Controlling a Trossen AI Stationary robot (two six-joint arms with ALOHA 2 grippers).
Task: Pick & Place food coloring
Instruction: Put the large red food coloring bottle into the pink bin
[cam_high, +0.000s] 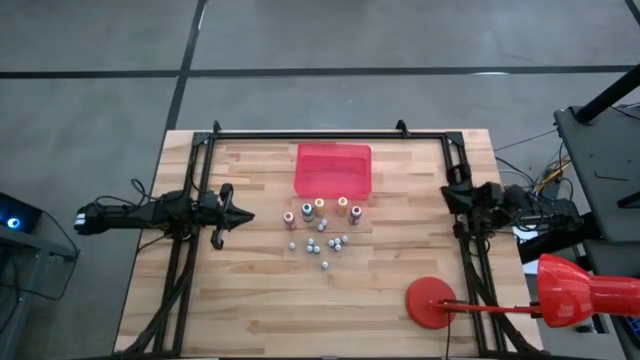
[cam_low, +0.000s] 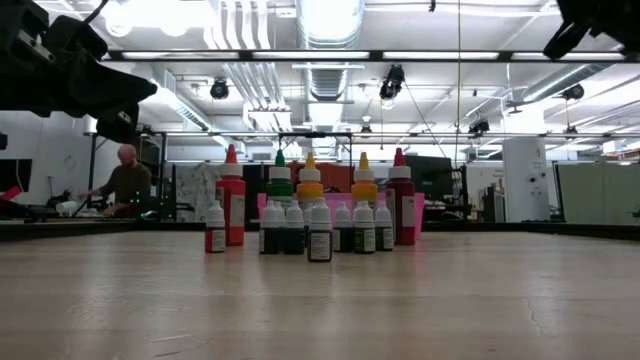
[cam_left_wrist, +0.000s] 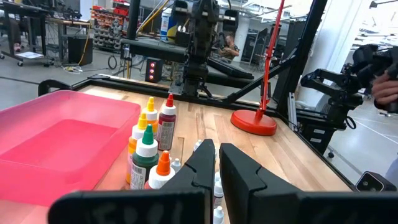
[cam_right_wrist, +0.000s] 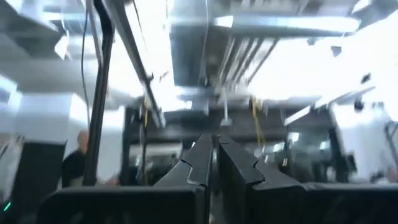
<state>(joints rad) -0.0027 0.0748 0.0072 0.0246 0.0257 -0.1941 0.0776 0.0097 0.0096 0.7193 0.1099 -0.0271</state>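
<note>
Left gripper (cam_high: 245, 215), dark two-finger type: jaws clenched on nothing, hovering just inside left edge of the pale wooden-plank counter (cam_high: 260, 310), pointed toward mid-counter. Seen past own fingers (cam_left_wrist: 208, 165) in the wrist view: pressed together, empty, bottles just ahead, not touched.

Right gripper (cam_right_wrist: 211, 163): jaws also clenched, empty, aimed up at ceiling and room, moving w/ its arm at right edge of counter, well apart from the bottles.

Food coloring (cam_high: 320, 225), approx a dozen tiny plastic dropper bottles: all standing upright in one cluster at mid-counter. Back row of taller ones w/ red, green, orange bodies and pointed caps (cam_low: 310, 195); front group of small whitish bottles w/ dark labels (cam_low: 320, 232), packed close, some touching.

Flat red-pink rectangular plastic tray (cam_high: 305, 175): toward far edge of counter, just behind the tall row, holding nothing visible.

Red round-based stand (cam_high: 430, 300) near right front corner, clear of the work. Person (cam_low: 125, 180) far back in room, not involved.

Progress, as judged: none done yet. No bottle lifted, none in tray, assuming tray is the target. All picks and places left; likely first step is opening left jaws and reaching for a bottle on the near flank of the cluster. Tight packing makes knock-overs a risk.
</note>
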